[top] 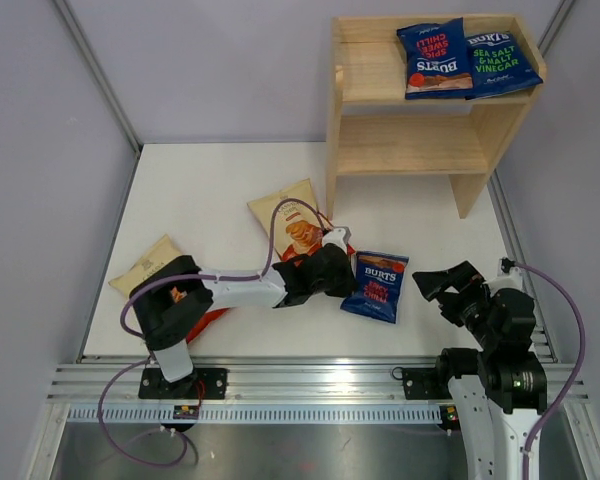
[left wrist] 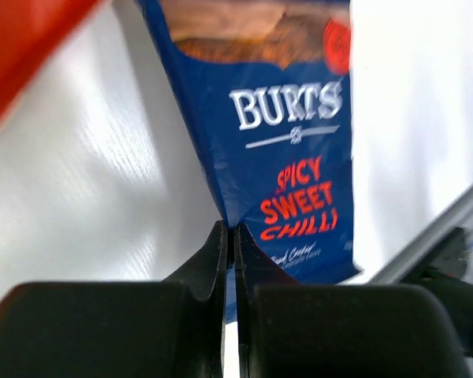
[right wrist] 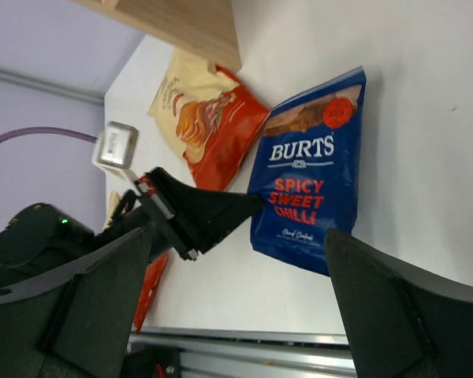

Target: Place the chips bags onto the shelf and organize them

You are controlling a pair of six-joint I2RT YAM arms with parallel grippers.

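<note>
From above, the blue Burts bag (top: 377, 286) is held up off the table (top: 210, 190) near the front, its long axis running roughly front to back. The left gripper (top: 346, 272) is at its left edge and the right gripper (top: 448, 284) is just beside its right edge, apart from it. The shelf (top: 400, 148) stands well away at the far right. At the left wrist, the fingers (left wrist: 209, 256) are pinched together on the bag's edge, and the bag stretches straight away from them. At the right wrist, the fingers (right wrist: 394, 315) stand wide apart and hold nothing, with the bag ahead between them. The lift to the shelf looks to be the right arm's.
</note>
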